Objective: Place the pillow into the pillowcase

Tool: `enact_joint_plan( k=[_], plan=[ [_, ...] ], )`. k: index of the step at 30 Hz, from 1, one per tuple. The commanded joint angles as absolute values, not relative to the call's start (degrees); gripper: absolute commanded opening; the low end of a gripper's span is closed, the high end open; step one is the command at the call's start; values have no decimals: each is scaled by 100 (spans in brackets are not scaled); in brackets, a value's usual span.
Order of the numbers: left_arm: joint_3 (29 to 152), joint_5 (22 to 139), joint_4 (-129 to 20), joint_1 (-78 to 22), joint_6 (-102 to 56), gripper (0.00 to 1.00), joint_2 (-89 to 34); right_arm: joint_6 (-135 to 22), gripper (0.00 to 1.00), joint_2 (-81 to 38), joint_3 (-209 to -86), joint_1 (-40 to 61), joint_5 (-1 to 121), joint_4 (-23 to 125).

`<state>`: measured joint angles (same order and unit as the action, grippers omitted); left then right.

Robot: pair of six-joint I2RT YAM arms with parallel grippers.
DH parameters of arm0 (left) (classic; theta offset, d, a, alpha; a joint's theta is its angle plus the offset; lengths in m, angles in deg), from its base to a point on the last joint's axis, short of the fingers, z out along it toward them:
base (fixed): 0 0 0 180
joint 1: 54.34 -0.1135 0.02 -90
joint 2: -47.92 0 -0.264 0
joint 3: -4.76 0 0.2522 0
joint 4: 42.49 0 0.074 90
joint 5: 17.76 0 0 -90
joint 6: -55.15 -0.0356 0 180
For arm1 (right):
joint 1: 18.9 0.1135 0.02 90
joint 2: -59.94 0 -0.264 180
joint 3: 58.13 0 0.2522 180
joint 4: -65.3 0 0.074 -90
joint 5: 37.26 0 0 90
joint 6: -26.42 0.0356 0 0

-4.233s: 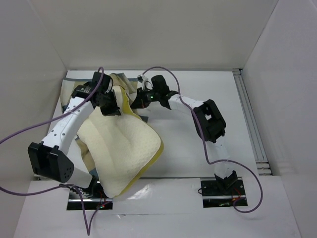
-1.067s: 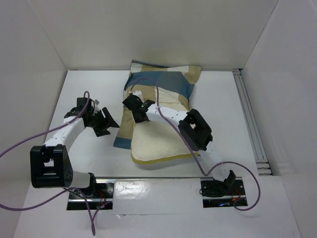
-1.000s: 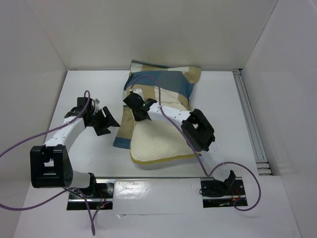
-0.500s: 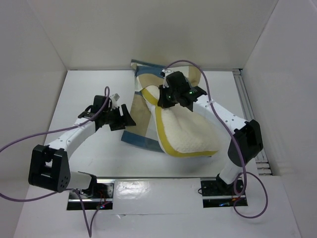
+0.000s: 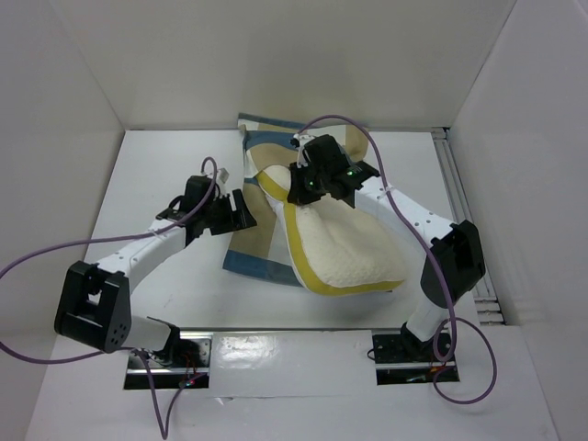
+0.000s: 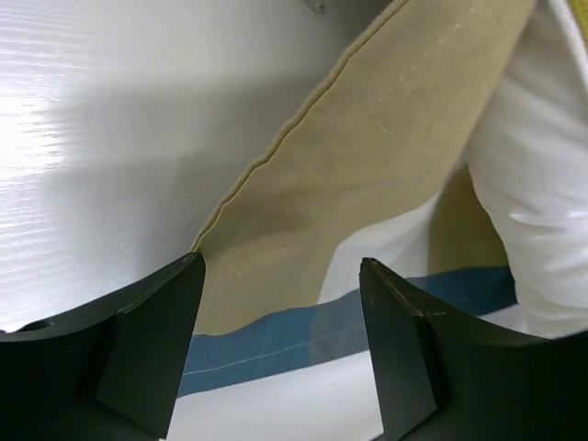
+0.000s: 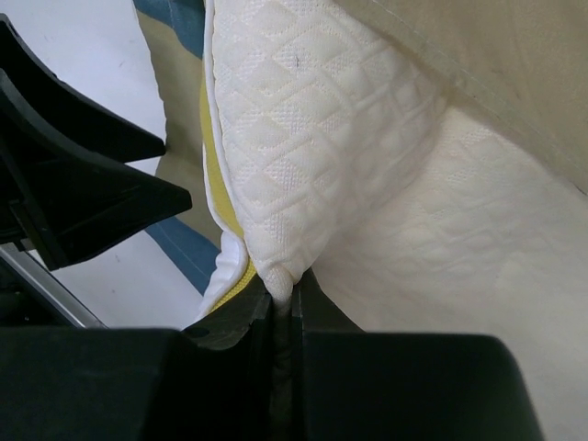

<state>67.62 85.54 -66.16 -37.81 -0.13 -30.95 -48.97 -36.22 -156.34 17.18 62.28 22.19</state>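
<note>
The task looks to be in its early-to-middle part: the pillow lies mostly bare on the white counter, its quilted cream face and yellow edge exposed from the middle of the counter toward the near right. Much of its length lies on the pillowcase. The checked case is spread partly beneath the pillow and to its left, and runs back toward the rear wall. In the right wrist view a tan panel of the case drapes over part of the pillow at the upper right, so some of the far end appears to be covered. How deep it sits inside cannot be told. The right end effector is clamped tight on a pinched fold of the pillow's fabric near the yellow seam, at the far left corner of the cushion. The left end effector stands wide and holds nothing. It hovers at the left edge of the case, with the tan and blue cloth lying between its spread fingers. By this reading the main work remains: taking hold of the case's opening, drawing it over the pillow's length, and seating the near corners inside.
</note>
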Motion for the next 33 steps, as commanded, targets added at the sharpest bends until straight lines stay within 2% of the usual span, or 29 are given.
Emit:
enact_joint_plan(
  k=[1, 5, 7, 10, 16, 18, 19, 20, 24, 28, 33],
  plan=[
    [6774, 7691, -6600, -3632, -48, 81, -2943, -4970, 0, -3437, -15767, 1696, 6496, 2394],
    [6774, 7348, -6487, -3440, -101, 82, -2977, -4970, 0, -3437, -15767, 1696, 6609, 2394],
    [6861, 6937, -6487, -3369, -23, 82, -3396, -4970, 0, -3384, -15767, 1696, 6610, 2394],
    [7020, 6934, -6330, -3316, -22, 81, -3925, -5022, 0, -3437, -15828, 1696, 6663, 2342],
    [6677, 7704, -5381, -3184, -75, 79, -3849, -5075, 0, -3437, -15882, 1643, 6724, 2209],
    [6563, 8084, -5257, -3184, -145, 53, -3725, -5075, 0, -3437, -15882, 1643, 6654, 2209],
    [6563, 8494, -5152, -3184, -145, 37, -3533, -5075, 0, -3437, -15882, 1582, 6654, 2209],
    [6476, 8725, -5151, -3236, -23, 2, -3418, -4997, 0, -3437, -15882, 1582, 6654, 2209],
    [6264, 9421, -5037, -3237, 539, 0, -2707, -4777, 0, -3691, -15960, 1582, 6347, 2262],
    [5999, 10061, -4738, -3237, 1015, 0, -1889, -4671, 0, -4148, -16486, 1582, 5208, 2131],
    [6615, 11291, -4405, -3132, 1575, 0, -1590, -4916, 0, -4720, -18963, 1582, 3896, 1297]
  ],
)
